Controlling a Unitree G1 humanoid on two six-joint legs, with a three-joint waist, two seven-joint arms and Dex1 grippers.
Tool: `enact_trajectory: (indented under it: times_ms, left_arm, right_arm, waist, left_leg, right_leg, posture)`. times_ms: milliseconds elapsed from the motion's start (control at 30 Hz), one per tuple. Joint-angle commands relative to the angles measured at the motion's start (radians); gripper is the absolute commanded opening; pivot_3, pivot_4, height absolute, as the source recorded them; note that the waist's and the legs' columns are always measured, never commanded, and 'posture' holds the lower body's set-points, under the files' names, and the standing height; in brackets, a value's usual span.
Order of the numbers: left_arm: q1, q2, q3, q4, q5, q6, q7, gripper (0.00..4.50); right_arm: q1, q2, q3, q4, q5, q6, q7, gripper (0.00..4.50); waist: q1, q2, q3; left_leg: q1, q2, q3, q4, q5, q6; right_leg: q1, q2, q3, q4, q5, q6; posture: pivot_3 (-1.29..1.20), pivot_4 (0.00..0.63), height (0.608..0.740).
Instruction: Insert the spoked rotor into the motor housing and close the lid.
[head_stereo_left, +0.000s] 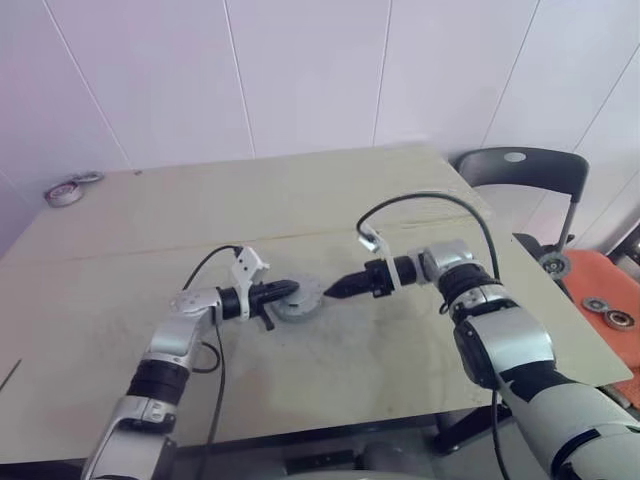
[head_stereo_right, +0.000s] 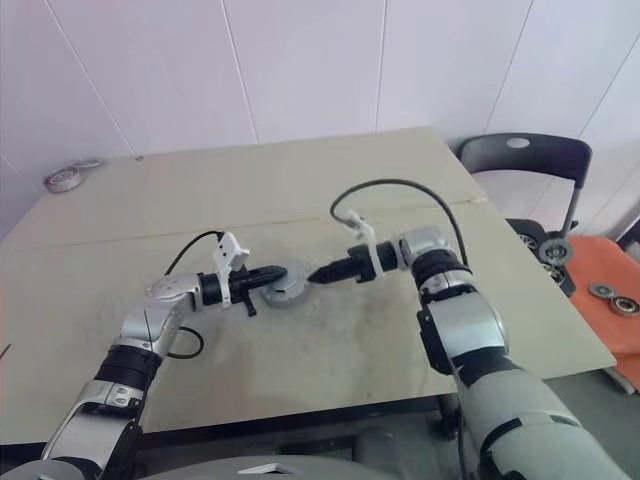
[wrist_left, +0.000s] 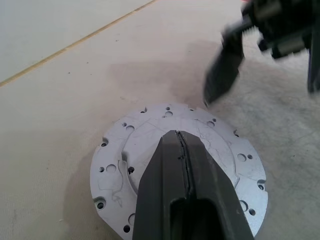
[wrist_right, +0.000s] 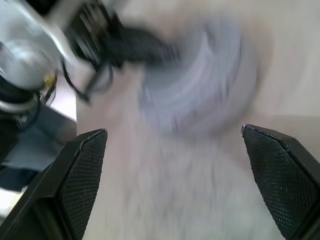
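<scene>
Lid (wrist_left: 175, 150), a silvery drilled disc, lies flat on the table (head_stereo_left: 420, 200), apparently capping the housing. Left gripper (wrist_left: 181, 150) rests on it, fingers together. Right gripper (head_stereo_left: 335, 290) hangs just beside the rim, fingers apart. Closing looks nearly done; next, seat the lid evenly.
</scene>
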Motion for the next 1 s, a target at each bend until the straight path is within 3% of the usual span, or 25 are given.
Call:
enact_trajectory:
  times_ms: [33,233,433,700,1000]
  left_arm:
    - [0.057,0.001,-0.063,0.124,0.058,0.050,0.007,0.00]
    - [0.061,-0.003,-0.058,0.133,0.058,0.038,0.012,0.00]
    - [0.061,-0.004,-0.056,0.135,0.057,0.034,0.016,0.00]
    - [0.061,-0.008,-0.056,0.133,0.054,0.032,0.019,0.00]
    - [0.061,-0.014,-0.058,0.133,0.056,0.030,0.024,0.00]
  right_arm:
    - [0.051,-0.022,0.064,-0.107,-0.013,0.042,0.050,4.49]
    - [0.096,-0.055,0.111,-0.191,-0.006,0.100,0.056,4.49]
    - [0.010,-0.023,0.070,-0.139,0.029,0.173,0.004,4.49]
    - [-0.119,0.024,-0.062,-0.026,0.095,0.296,-0.197,4.49]
    - [-0.106,0.030,0.017,-0.107,0.135,0.435,-0.126,4.49]
  waist:
    - [0.000,0.003,0.000]
    - [0.000,0.001,-0.002]
    - [0.002,0.001,-0.002]
    - [0.002,0.000,-0.001]
    - [0.001,0.000,-0.001]
  left_leg:
    - [0.000,0.000,0.000,0.001,0.000,0.000]
    - [0.002,-0.002,-0.001,0.002,0.000,0.000]
    - [0.002,-0.002,-0.001,0.003,0.000,0.000]
    - [0.002,-0.002,-0.001,0.004,0.000,0.000]
    - [0.001,-0.003,-0.001,0.005,0.000,0.000]
  right_leg:
    - [0.000,-0.001,0.000,0.000,0.000,0.000]
    - [0.003,-0.002,0.000,0.000,-0.001,0.002]
    - [0.003,-0.002,0.000,0.001,-0.001,0.002]
    - [0.002,-0.002,0.000,0.003,-0.001,0.002]
    - [0.002,-0.002,0.000,0.003,-0.001,0.002]
  posture:
    - [0.00,0.000,0.740]
    - [0.00,0.000,0.740]
    - [0.00,0.000,0.740]
    - [0.00,0.000,0.740]
    - [0.00,0.000,0.740]
